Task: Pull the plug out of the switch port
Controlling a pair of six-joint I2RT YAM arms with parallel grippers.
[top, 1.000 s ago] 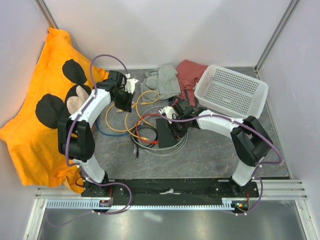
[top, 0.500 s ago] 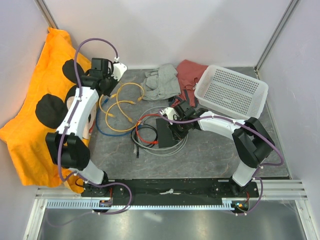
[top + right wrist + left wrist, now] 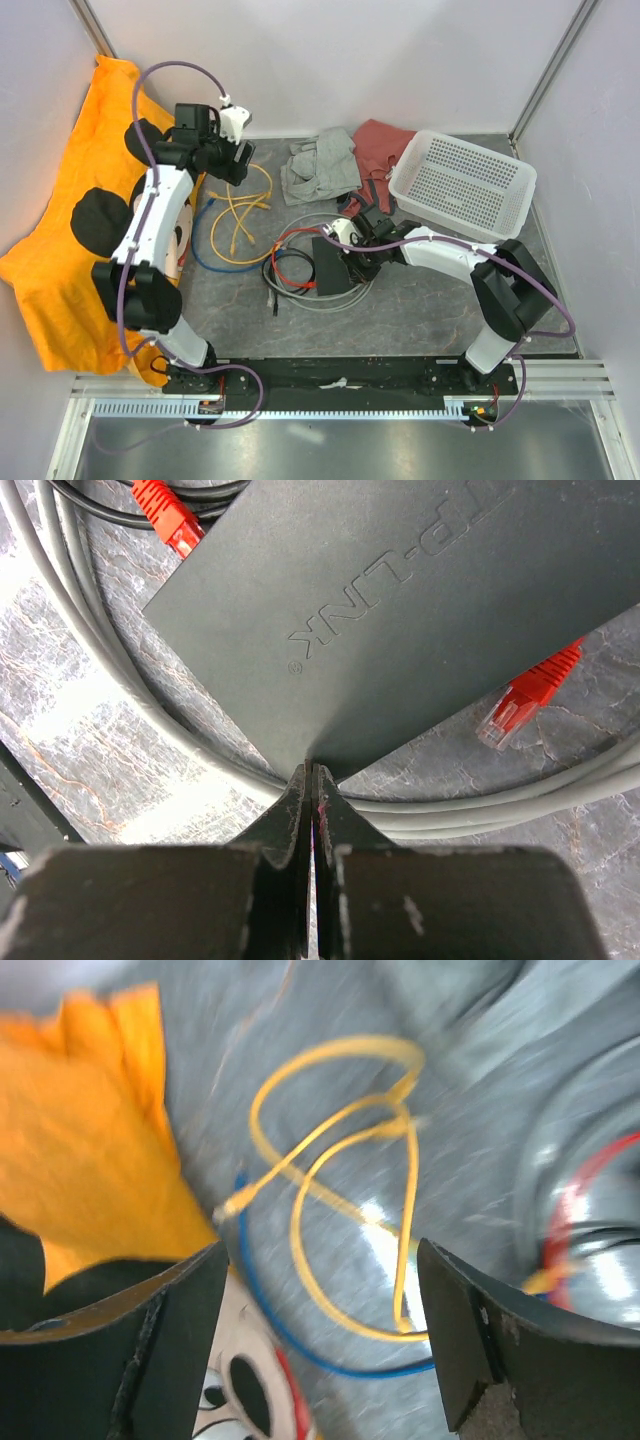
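The flat black switch box [image 3: 328, 268] lies mid-table, its lid [image 3: 380, 610] filling the right wrist view; its port sockets are hidden. My right gripper [image 3: 312, 772] is shut, its tips pressing on the box's near corner [image 3: 350, 264]. A yellow cable [image 3: 240, 212] lies loose left of the box. Its plug [image 3: 232, 1207] rests on the table beside the orange cloth, apart from the box. My left gripper [image 3: 320, 1260] hangs open above this cable with nothing between its fingers, at the back left [image 3: 238, 158].
Red cable plugs [image 3: 520, 702] [image 3: 168, 518] and grey cable loops [image 3: 150, 710] lie around the box. A blue cable [image 3: 270, 1310] runs by the orange cartoon cloth [image 3: 60, 230]. Grey [image 3: 325, 165] and red [image 3: 378, 145] cloths and a white basket [image 3: 470, 180] sit at the back.
My left arm swung back and to the left, dragging the yellow cable away from the box, then opened and let it drop. The right gripper stayed on the box.
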